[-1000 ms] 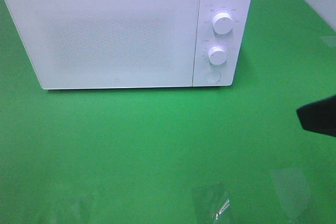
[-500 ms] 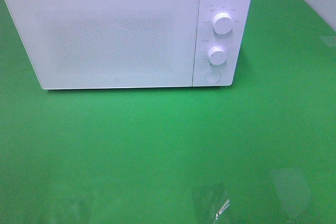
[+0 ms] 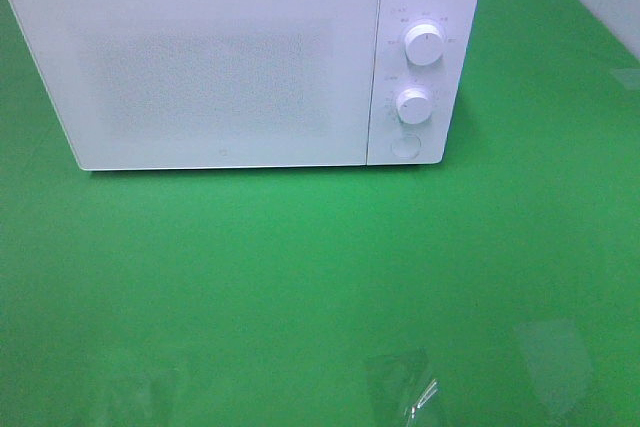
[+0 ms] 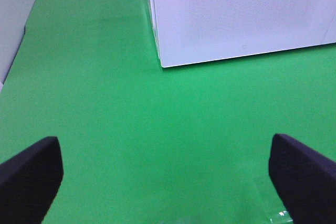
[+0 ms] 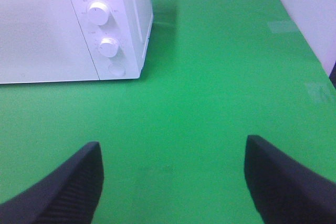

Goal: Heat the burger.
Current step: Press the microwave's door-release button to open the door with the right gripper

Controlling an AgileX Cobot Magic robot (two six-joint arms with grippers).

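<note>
We find the microwave (image 3: 240, 57) shut at upper left; left claw (image 4: 165, 179) and right claw (image 5: 173, 178) both spread apart over the green table (image 3: 300, 277).

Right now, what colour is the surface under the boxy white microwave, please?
Bright green surface, best in exterior high view.

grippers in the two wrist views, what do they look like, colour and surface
Both the left gripper and the right gripper have broad, blunt fingers, near black with a bluish tint, covered in a fine dotted texture. No cables or markings show, and the arms themselves are out of view.
</note>
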